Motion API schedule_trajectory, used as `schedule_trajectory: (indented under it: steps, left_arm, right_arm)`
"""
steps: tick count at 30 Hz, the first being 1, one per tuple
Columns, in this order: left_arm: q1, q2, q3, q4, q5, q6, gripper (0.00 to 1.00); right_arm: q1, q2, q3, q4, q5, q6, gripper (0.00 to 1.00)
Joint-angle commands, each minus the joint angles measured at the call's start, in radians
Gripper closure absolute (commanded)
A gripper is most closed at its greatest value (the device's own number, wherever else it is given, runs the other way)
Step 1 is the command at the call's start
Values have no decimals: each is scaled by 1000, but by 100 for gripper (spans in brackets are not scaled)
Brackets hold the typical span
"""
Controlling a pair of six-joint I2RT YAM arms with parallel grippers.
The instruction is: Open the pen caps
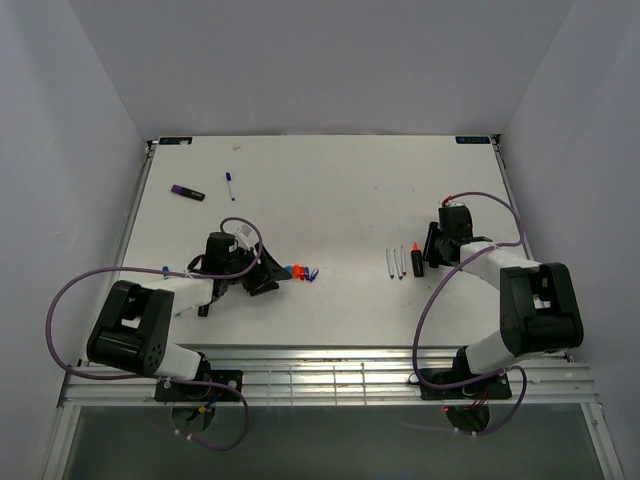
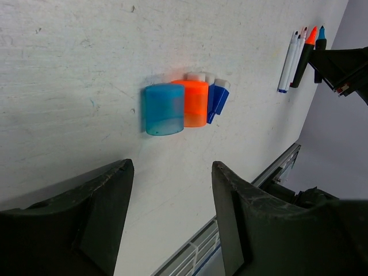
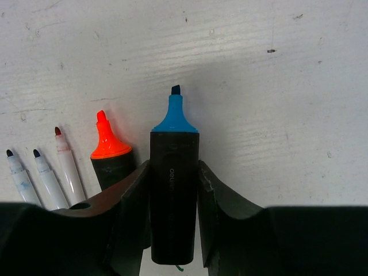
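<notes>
Scuffed white table (image 1: pixel 350 190) between pale, plain walls (image 1: pixel 70 150).
Left gripper (image 2: pixel 172 169) spread near glossy caps (image 2: pixel 184 106); right gripper (image 3: pixel 172 168) pinches a black highlighter (image 3: pixel 174 150).

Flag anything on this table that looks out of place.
Two strays: a purple highlighter and a slim white pen lie alone at the far left, away from the row of uncapped pens and the cluster of removed caps. Nothing looks spilled or damaged.
</notes>
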Motion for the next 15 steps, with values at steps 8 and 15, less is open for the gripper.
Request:
schedule_trajectory:
  steps: [8,15]
  left_arm:
    - [-3,-153,104,-150,-70,25,28]
    - [-3,-207,212,-274,-162,60,25]
  right_arm:
    - [0,-20,-25,-29,-29,-9,50]
    - [3,-93,-39,-23,-41,-5,48]
